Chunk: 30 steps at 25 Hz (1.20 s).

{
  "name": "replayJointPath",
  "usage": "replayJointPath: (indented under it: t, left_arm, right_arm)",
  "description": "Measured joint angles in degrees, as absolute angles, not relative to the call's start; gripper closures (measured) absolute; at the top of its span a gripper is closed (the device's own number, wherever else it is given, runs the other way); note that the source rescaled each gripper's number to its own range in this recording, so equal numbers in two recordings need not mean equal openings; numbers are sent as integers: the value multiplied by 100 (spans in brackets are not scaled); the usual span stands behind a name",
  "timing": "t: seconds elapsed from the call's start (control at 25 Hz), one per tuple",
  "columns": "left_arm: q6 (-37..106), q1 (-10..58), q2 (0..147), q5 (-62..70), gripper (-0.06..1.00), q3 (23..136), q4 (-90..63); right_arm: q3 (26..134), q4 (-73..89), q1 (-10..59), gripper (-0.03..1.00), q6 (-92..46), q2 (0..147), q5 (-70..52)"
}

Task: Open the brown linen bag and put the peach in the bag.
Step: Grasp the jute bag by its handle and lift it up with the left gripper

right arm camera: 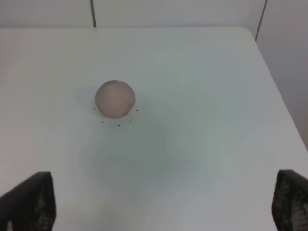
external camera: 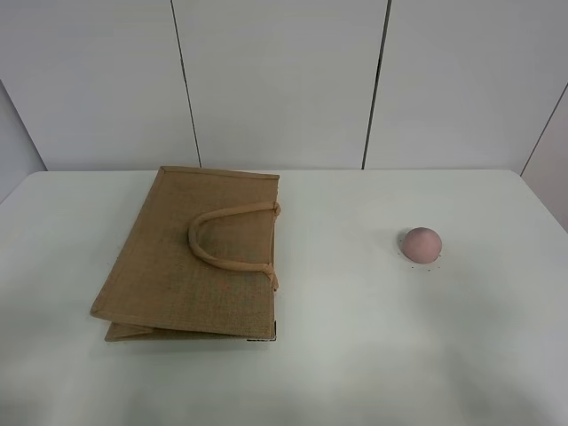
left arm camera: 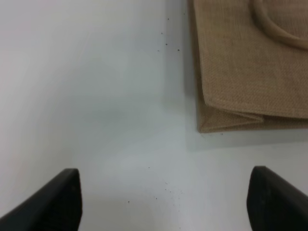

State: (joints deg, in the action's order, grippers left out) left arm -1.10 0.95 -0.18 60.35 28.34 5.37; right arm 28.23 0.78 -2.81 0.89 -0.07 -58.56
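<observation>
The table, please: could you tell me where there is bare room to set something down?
The widest bare strip of the table lies between the brown linen bag and the peach. The near edge in front of both is bare too, as is the far right corner behind the peach. Only the left-centre is taken, by the flat bag.

The left gripper (left arm camera: pixel 163 204) hangs with its jaws spread wide, its two dark fingers (left arm camera: pixel 50 202) well apart and holding nothing. The right gripper (right arm camera: pixel 159 204) is spread just as wide, its rough-textured dark fingers (right arm camera: pixel 29 202) empty too. Both point down and ahead, toward twelve o'clock.
</observation>
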Motion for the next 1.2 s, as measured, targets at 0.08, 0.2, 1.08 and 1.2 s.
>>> replayJointPath:
  t: [0.08,0.2,1.08,1.2]
  left_arm:
    - [-110,95,-18,6035,-6,2834,537]
    - [-110,95,-18,6035,-6,2834,537]
    - [-83,95,5232,5947,-6,5236,525]
    - [-82,95,6490,5909,-6,5827,525]
  right_arm:
    - [2823,78,-281,-3,89,-7,-5856]
    - [2823,78,-281,-3,89,-7,-5856]
    - [2823,78,-281,-3,89,-7,-5856]
    - [2823,78,-281,-3,89,-7,-5856]
